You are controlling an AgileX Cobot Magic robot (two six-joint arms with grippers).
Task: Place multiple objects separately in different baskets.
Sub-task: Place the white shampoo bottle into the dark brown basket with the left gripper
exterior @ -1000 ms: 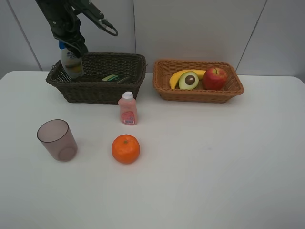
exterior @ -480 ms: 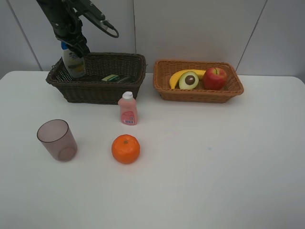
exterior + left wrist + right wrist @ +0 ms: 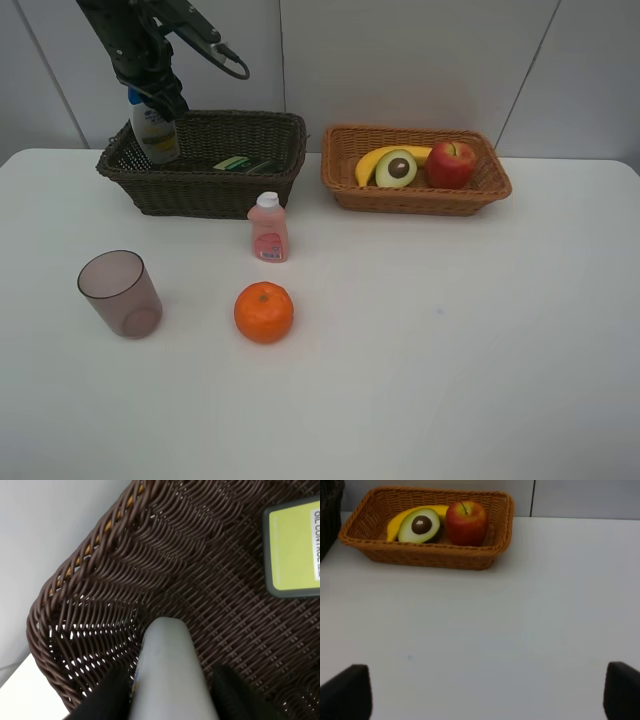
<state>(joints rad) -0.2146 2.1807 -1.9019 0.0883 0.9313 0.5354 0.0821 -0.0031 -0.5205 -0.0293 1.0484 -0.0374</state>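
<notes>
The left arm [image 3: 128, 35] is black throughout, built of chunky, angular links with pale glossy highlights along their edges. A thin black cable [image 3: 212, 40] runs off its right side and curls into a rounded loop. In the left wrist view, the left gripper [image 3: 170, 700] shows two matte black fingers [image 3: 107, 695], blurred and soft-edged. The right gripper [image 3: 485, 695] shows two matte black fingertips [image 3: 345, 692], blocky with rounded upper corners.
</notes>
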